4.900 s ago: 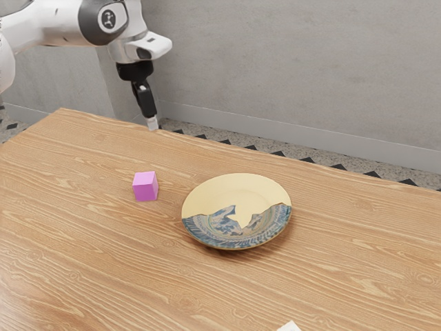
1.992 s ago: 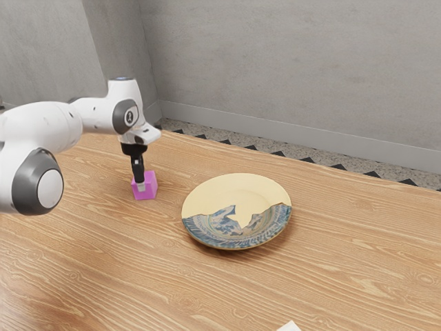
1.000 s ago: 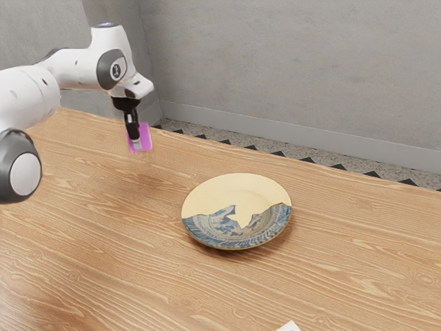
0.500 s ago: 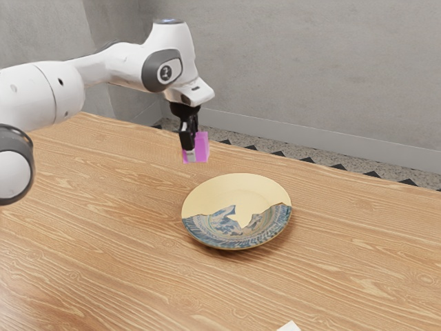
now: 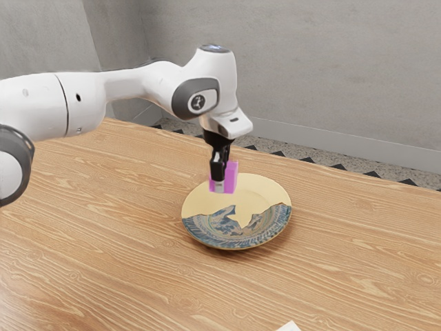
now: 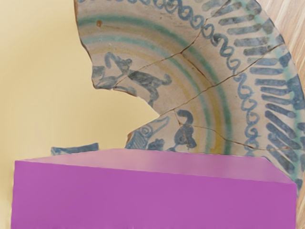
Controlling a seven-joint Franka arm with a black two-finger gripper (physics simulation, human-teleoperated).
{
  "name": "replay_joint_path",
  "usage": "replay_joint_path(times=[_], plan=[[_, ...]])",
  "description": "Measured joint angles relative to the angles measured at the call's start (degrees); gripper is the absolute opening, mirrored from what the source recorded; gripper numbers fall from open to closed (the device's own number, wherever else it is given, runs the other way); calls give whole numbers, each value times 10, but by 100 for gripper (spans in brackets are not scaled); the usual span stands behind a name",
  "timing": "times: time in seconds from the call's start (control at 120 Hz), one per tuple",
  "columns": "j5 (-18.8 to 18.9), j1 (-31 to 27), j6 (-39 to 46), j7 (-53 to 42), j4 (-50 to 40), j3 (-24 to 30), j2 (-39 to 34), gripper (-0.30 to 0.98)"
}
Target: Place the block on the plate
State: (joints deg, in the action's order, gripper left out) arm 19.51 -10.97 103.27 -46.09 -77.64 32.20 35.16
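Holding purple block [image 5: 232,178] up over plate [image 5: 267,194], pinched between both fingers [image 5: 218,186] of gripper [image 5: 224,183]. Done: grasp, lift, likely most of the carry. Not yet set down. Left to do: fine-tune position maybe, lower onto plate, let go, back off.

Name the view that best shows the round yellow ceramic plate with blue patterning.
The exterior view: nearly all of the round yellow-and-blue ceramic plate is in it, with some far rim behind the purple cubic block. The wrist view shows its painted pattern and cracks close up, but crops much away, and the block covers part.
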Motion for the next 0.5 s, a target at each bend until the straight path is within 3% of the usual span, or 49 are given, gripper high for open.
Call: replay_joint_path(times=[0.283,0.5], plan=[[20,6,14,42,-3,-2,38,48],[27,6,16,63,-3,-4,36,60]])
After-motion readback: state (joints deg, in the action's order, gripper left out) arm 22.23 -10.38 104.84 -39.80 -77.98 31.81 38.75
